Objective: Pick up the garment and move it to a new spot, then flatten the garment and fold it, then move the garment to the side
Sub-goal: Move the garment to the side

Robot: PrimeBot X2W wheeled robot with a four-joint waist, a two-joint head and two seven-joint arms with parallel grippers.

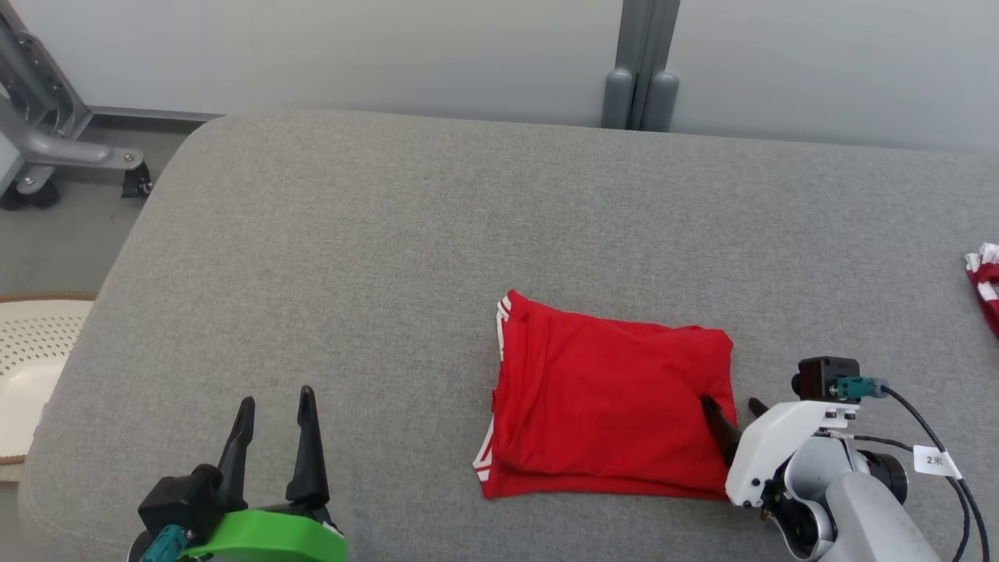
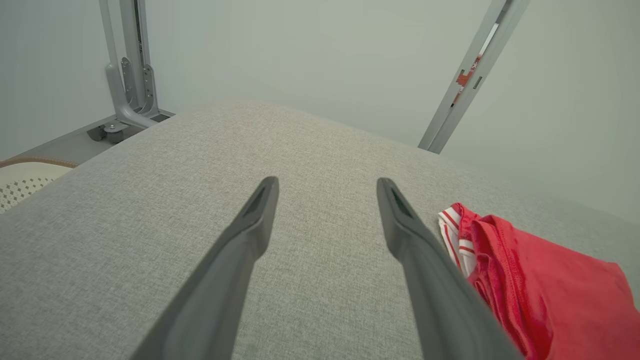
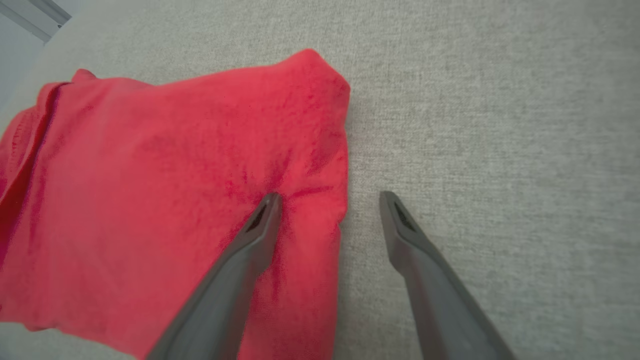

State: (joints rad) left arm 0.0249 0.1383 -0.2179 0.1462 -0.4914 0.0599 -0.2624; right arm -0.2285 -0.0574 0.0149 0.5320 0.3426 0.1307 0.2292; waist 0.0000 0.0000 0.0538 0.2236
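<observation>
head view: folded red garment (image 1: 609, 406) flat on grey pad (image 1: 390, 234), right of centre, white-striped hems toward the left side. right gripper (image 1: 731, 402) low in frame at the garment's right edge, fingers spread wide and set astride that edge: one tip on the cloth, the other just off it over bare pad. nothing pinched between them. left gripper (image 1: 276, 396) at lower left, well apart from the garment, spread just as wide, over bare pad (touching it or hovering, cannot tell), holding nothing.

right wrist view: garment (image 3: 165, 200) across the left half, its right edge running down between the two fingers. left finger's tip (image 3: 270, 205) pressed into the red cloth near that edge, small creases fanning out from the tip. right finger (image 3: 400, 225) over grey pad, just beside the edge, clear of the cloth.

left wrist view: both fingers wide apart over bare pad, with the garment (image 2: 550, 290) off to the right, beyond the right finger, striped hem nearest and partly hidden behind that finger.

elsewhere in head view: striped red-and-white cloth (image 1: 985, 281) at the pad's far right edge, well apart from the garment; pale perforated basket (image 1: 31, 351) beside the pad at left; grey wheeled frame (image 1: 47, 133) at upper left; grey post (image 1: 640, 78) against the wall behind.
</observation>
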